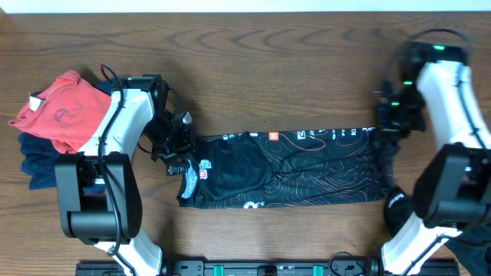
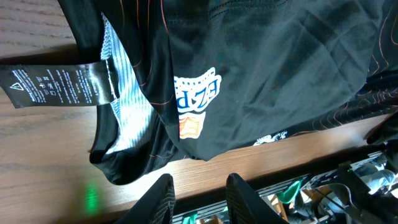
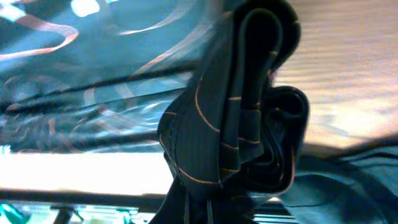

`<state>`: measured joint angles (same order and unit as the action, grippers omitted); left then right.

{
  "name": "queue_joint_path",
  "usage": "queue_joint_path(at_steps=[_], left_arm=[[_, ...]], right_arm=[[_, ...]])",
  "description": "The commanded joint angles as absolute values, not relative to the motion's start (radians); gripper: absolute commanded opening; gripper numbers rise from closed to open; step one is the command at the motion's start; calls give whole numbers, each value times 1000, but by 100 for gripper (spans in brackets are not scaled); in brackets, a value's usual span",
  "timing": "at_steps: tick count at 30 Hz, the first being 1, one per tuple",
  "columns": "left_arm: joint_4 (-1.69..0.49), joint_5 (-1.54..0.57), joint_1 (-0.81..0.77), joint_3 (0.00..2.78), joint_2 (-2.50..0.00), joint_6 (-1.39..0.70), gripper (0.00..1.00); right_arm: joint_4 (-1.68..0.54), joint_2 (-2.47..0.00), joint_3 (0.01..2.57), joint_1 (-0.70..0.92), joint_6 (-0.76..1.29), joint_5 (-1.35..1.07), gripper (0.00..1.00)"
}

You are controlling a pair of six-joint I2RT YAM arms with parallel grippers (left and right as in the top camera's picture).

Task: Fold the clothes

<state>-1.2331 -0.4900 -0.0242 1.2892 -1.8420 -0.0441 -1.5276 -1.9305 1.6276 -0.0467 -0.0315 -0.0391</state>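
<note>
Item: black T-shirt (image 1: pixel 291 172) with thin orange contour lines and white lettering, folded into a long band lying flat on the table (image 1: pixel 268 61). Its long axis runs from one gripper to the other. The neck end, with care label (image 2: pixel 59 85) and small printed logo (image 2: pixel 196 102), lies just ahead of the left gripper (image 2: pixel 199 190); the far end sits at the right gripper (image 1: pixel 382 126). Left jaws: partly open, nothing between them, cloth edge just beyond the fingertips and apparently untouched. Right jaws: closed tight on a bunched corner of the far end, the cloth gathered in thick folds directly at the tips. Handling, as judged: light, limp, without stiffness. It likely slides readily over wood, sags and creases wherever unsupported, and is not fragile. Best hold: pinch through all layers at a corner or folded edge so the layers do not shear apart. Also present, behind the left jaws and well apart from them: red garment (image 1: pixel 57 107) atop a blue garment (image 1: pixel 38 161).
</note>
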Motion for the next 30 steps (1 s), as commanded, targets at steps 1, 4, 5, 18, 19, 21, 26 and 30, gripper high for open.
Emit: queue_joint_path(at_steps=[1, 4, 5, 18, 19, 21, 26, 30], left_arm=[[-1240, -482, -23, 1309, -1819, -30, 30], [-1242, -482, -23, 1309, -1819, -30, 30], [-1242, -482, -23, 1309, -1819, -30, 30], [-1243, -482, -23, 1309, -1819, -30, 30], [-1243, -482, -23, 1309, -1819, -30, 31], [-1243, -482, -23, 1309, -1819, -30, 31], [-1243, -482, -23, 1309, -1819, -30, 31], [-1243, -482, -23, 1309, -1819, -30, 31]], right_arm=[[-1533, -1917, 1620, 70, 42, -50, 1], [-1534, -1917, 1620, 174, 101, -50, 1], [-1534, -1917, 1620, 204, 118, -50, 1], [-1485, -1917, 1620, 471, 231, -61, 18], [-1480, -1917, 1620, 480, 231, -61, 29], [-1477, -1917, 1620, 500, 226, -61, 38], [-1485, -1917, 1620, 501, 248, 20, 32], [-1488, -1917, 1620, 466, 314, 110, 46]])
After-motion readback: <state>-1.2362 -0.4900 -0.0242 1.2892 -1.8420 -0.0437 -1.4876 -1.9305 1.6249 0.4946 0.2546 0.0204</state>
